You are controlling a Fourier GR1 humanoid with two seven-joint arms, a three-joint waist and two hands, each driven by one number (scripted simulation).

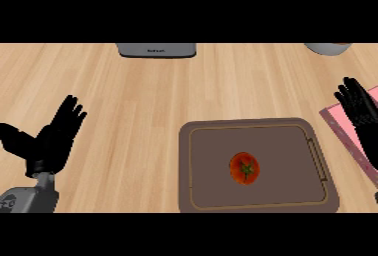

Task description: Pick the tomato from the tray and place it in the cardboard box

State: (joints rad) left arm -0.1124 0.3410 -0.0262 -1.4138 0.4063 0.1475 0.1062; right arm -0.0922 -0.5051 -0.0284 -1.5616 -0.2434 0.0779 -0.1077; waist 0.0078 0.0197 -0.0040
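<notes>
A red tomato [244,168] with a green stem lies near the middle of a brown tray [214,200] on the wooden counter. My left hand [52,140] rests open at the left edge, fingers up, well away from the tray. At the right edge my right hand [359,107] is open with straight fingers, above and to the right of the tray, over the pink cardboard box [343,127]. Neither hand touches the tomato. The cardboard box is partly visible.
A grey appliance [156,50] stands at the counter's far edge, centre. A pale round container [327,48] shows at the far right corner. Bare wood lies between my left hand and the tray.
</notes>
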